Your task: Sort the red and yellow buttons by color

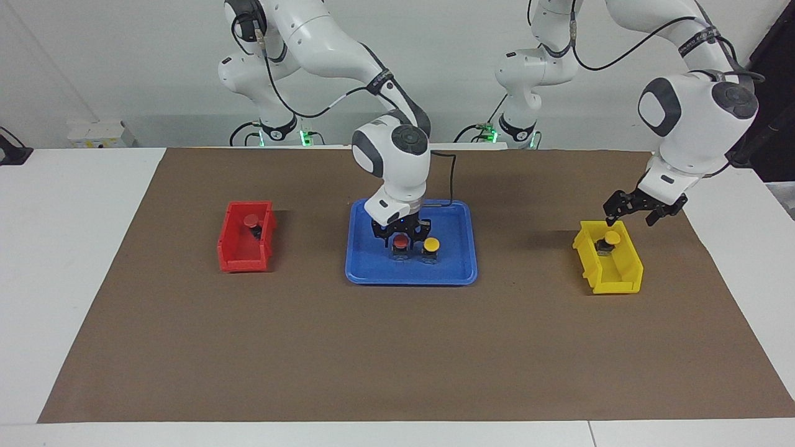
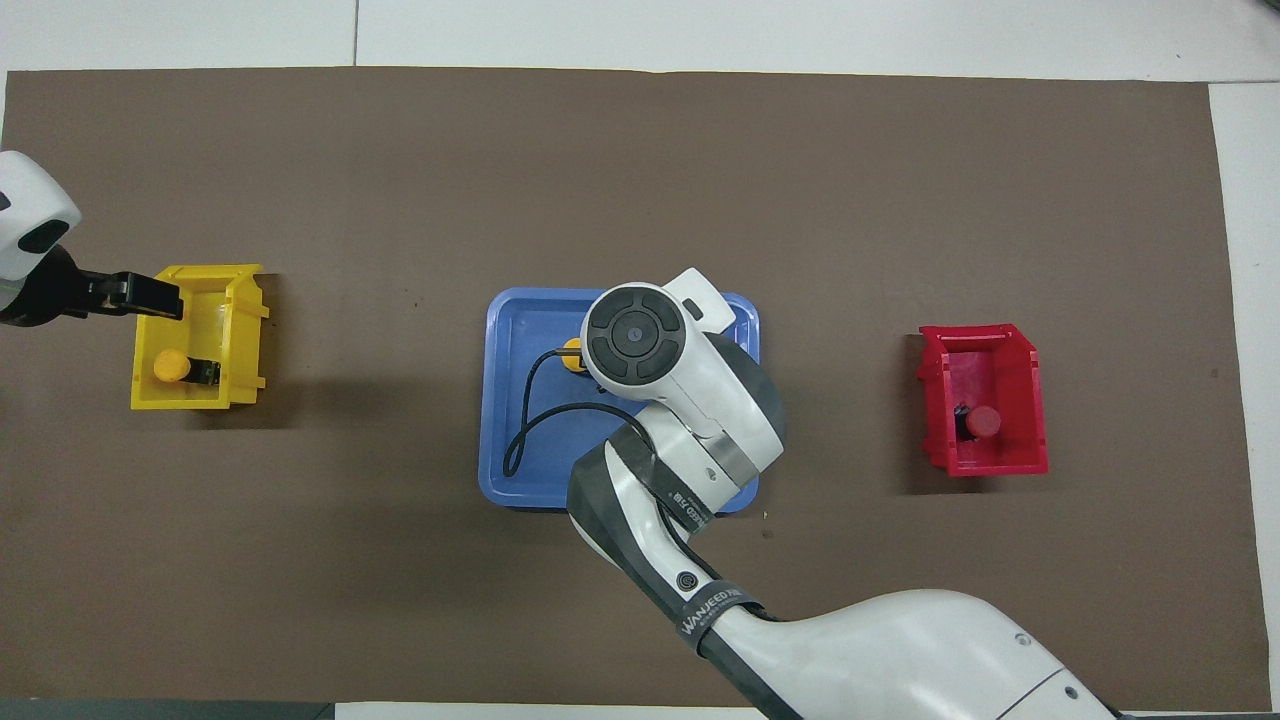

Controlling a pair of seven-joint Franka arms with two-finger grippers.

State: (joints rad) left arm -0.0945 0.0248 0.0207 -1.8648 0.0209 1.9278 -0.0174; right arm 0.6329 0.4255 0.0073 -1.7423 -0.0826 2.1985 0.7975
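Observation:
A red button (image 1: 402,241) and a yellow button (image 1: 431,244) stand side by side in the blue tray (image 1: 410,277) at mid-table. My right gripper (image 1: 402,238) is down in the tray, its open fingers on either side of the red button's cap. In the overhead view my right arm's wrist hides that button, and only the edge of the yellow button (image 2: 571,352) shows. A second red button (image 1: 251,220) lies in the red bin (image 1: 239,257). A second yellow button (image 1: 612,237) lies in the yellow bin (image 1: 621,279). My left gripper (image 1: 632,212) hangs open and empty over the yellow bin.
The red bin (image 2: 1035,400) is toward the right arm's end of the brown mat, the yellow bin (image 2: 245,340) toward the left arm's end. A black cable (image 2: 530,420) from my right wrist loops over the blue tray (image 2: 520,480).

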